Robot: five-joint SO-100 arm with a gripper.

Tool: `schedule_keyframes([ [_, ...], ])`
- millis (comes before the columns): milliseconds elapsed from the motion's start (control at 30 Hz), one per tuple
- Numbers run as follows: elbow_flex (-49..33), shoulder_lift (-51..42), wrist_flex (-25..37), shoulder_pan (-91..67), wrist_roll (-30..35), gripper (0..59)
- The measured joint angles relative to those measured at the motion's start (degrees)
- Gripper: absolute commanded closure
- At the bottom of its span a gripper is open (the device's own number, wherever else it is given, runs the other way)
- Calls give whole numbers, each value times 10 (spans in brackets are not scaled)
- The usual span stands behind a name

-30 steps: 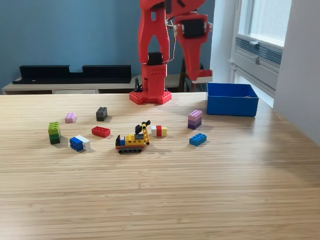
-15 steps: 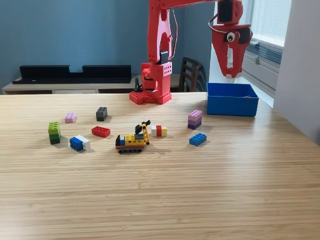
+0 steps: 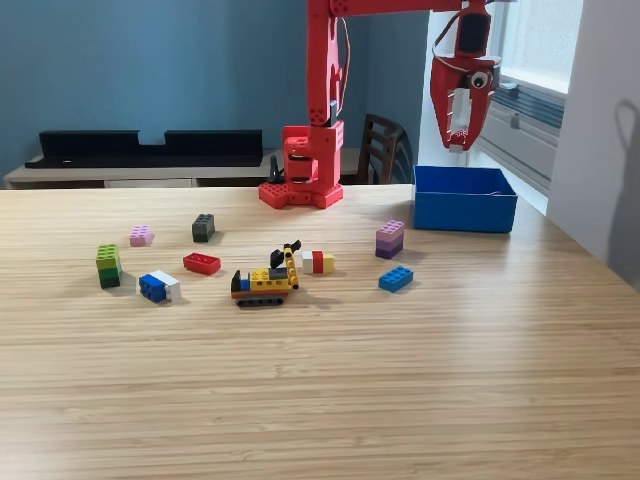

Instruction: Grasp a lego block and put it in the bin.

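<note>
**Red arm poised over the blue bin, blocks waiting on the bench**

Pale wood grain runs across the bench (image 3: 400,380), the largest thing in the exterior view, carrying everything else. Next in size is the red arm (image 3: 322,100), its base bolted at the far edge, its upper link reaching toward the view's right. There the end effector (image 3: 459,140) hangs pointing down, above the bin (image 3: 463,210) and toward its left side in this view, well clear of the rim. Its fingers look close together, but whether anything small sits between them, or whether they are fully clenched, cannot be told at this size.

The bin is a low-walled blue box at the bench's far right. Its inside is mostly hidden by the near wall.

The blocks lie well apart from the end effector, all down and to the view's left of it. Nearest are the purple stack (image 3: 390,239) and the blue block (image 3: 396,279), whose long axis runs diagonally, its right end farther from the camera. Farther left come the little yellow vehicle (image 3: 266,280), the red-and-yellow piece (image 3: 319,262), the red block (image 3: 201,263), the blue-and-white block (image 3: 158,286), the green stack (image 3: 108,265), the dark block (image 3: 203,227) and the pink block (image 3: 140,235).

Judging from this, the next grasp calls for a swing left and a long descent, most easily to the purple stack or blue block.
</note>
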Motion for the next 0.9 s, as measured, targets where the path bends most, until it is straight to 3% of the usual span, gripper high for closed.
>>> schedule_keyframes([
  [133,11,0,0,0,-16,240],
  [200,15,0,0,0,-23,170],
  [300,17,0,0,0,-28,143],
  [400,17,0,0,0,-28,174],
  [467,17,0,0,0,-28,281],
  [567,13,0,0,9,-25,499],
  [633,-4,0,0,34,-18,584],
  [900,-59,0,0,207,16,585],
])
